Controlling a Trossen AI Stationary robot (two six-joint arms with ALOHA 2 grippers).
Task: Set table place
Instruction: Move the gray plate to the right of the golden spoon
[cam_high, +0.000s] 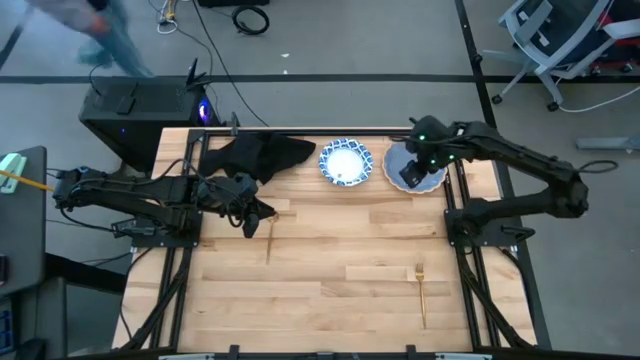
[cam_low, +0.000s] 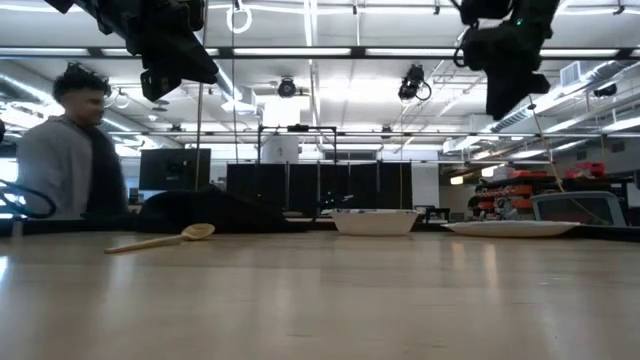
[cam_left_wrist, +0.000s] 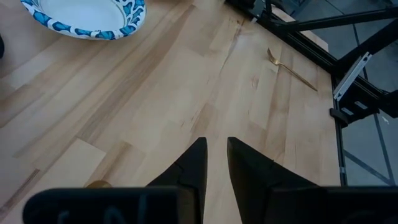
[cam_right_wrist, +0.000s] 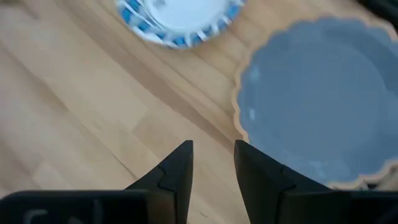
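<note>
Opening step, nothing placed yet: hovering right gripper (cam_high: 411, 176) over the blue-grey plate (cam_high: 428, 160), fingers parted, empty
Left gripper (cam_high: 256, 212) narrowly parted, empty, poised by the spoon (cam_high: 271, 238)
Patterned dish (cam_high: 345, 162) sitting just beside plate, napkin (cam_high: 255, 155) beyond, fork (cam_high: 422, 288) well apart
Next likely needing a rim grip; plate crowding the table (cam_high: 330, 290) edge, open boards toward the fork

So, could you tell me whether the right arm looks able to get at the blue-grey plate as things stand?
Probably yes. The right tool hangs well above the blue-grey plate, fingers slightly apart, and nothing lies on the plate or between them; the patterned dish sits apart beside it.
</note>
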